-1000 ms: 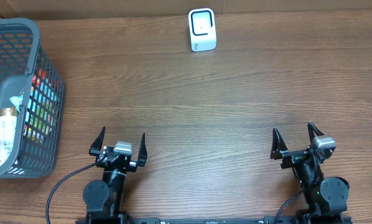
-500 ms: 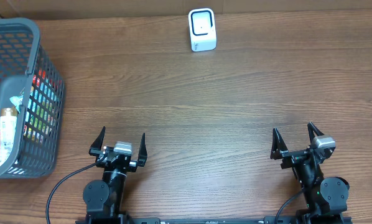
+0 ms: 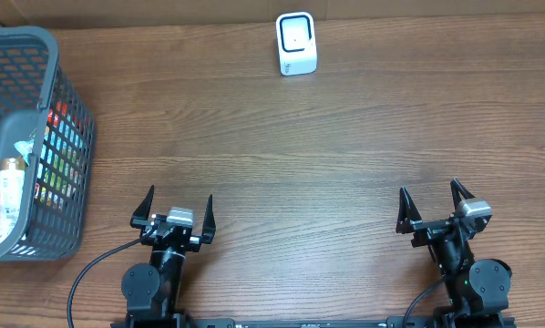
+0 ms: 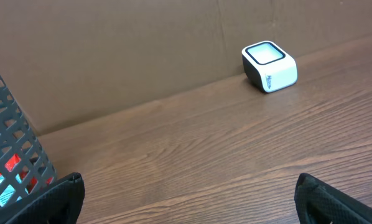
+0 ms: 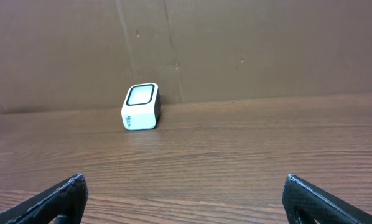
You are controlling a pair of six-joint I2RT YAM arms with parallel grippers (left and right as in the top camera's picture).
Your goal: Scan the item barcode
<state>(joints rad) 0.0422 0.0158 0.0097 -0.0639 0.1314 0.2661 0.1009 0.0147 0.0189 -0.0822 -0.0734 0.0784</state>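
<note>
Looking ahead of both grippers, I see the white scanner (image 3: 296, 43), dark-rimmed window on top, just in front of the cardboard wall (image 4: 111, 50). My left gripper (image 3: 179, 199) and right gripper (image 3: 428, 193) stand spread wide, holding nothing. Wooden table (image 3: 300, 146) stretches between. The items (image 3: 11, 187) sit in the grey basket (image 3: 35, 38), left of my left gripper.
</note>
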